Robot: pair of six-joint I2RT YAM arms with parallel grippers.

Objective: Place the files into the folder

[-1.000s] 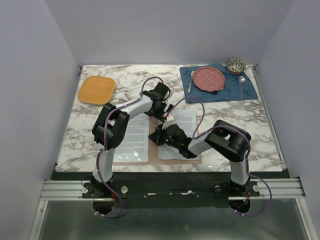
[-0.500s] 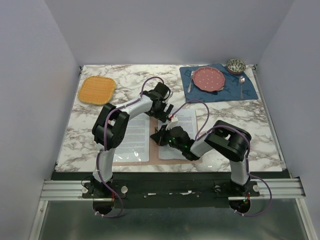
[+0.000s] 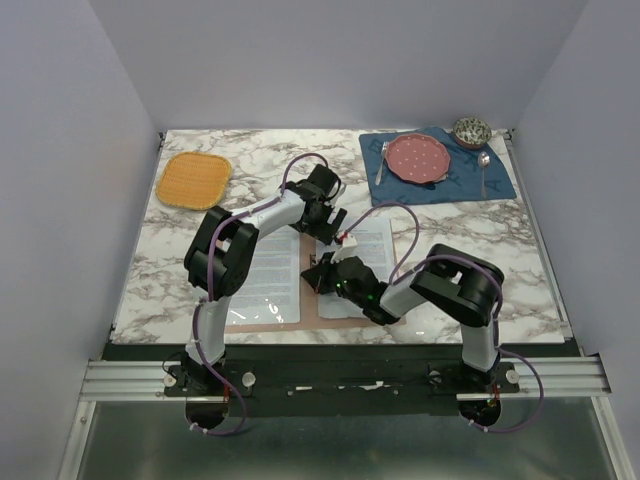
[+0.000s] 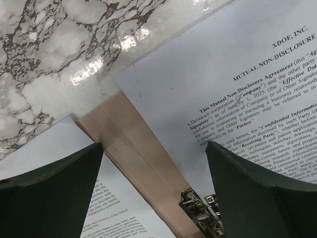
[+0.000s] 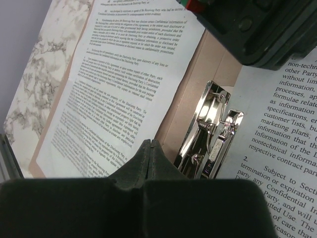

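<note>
**Desk:** Status, please. Where was the folder?

**Operator:** I saw it lying open and flat on the marble table, close to my arms' bases. The left file lay on its left half and the right file on its right half. The bare pinkish spine showed between them.

**Desk:** And the claws?

**Operator:** My left gripper hung over the far end of the spine with its jaws spread wide and nothing in them. In its wrist view the dark fingers framed the spine, and the metal clip sat at the bottom edge. My right gripper was pressed fully together, empty, low over the spine. Its tips were just beside that clip.

**Desk:** Touching it?

**Operator:** I could not tell from what I had.
</note>
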